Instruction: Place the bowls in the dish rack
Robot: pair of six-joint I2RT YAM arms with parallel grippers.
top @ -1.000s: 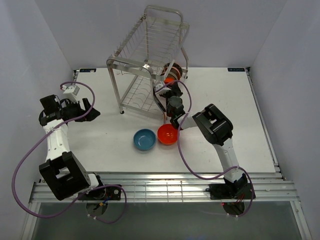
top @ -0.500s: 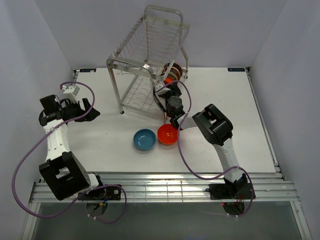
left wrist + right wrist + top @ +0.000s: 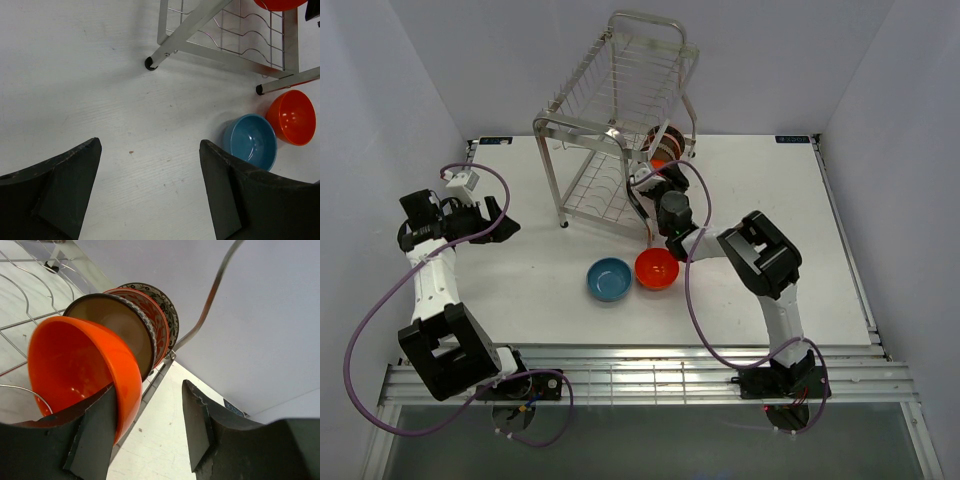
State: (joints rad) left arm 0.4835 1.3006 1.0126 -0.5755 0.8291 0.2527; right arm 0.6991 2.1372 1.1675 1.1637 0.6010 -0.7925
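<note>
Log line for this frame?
right gripper: open beside racked orange bowl | left gripper: open, empty | dish rack: four bowls lower tier | table: blue bowl, loose orange bowl

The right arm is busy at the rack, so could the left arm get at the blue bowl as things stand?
Probably yes. The blue bowl sits upright on the table, with nothing between it and the left arm, whose jaws stand open. The orange bowl lies beyond it.

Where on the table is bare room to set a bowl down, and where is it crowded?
Bare: table right of the right arm, and between the left arm and the blue bowl. Crowded: around the bowls in the dish rack.
</note>
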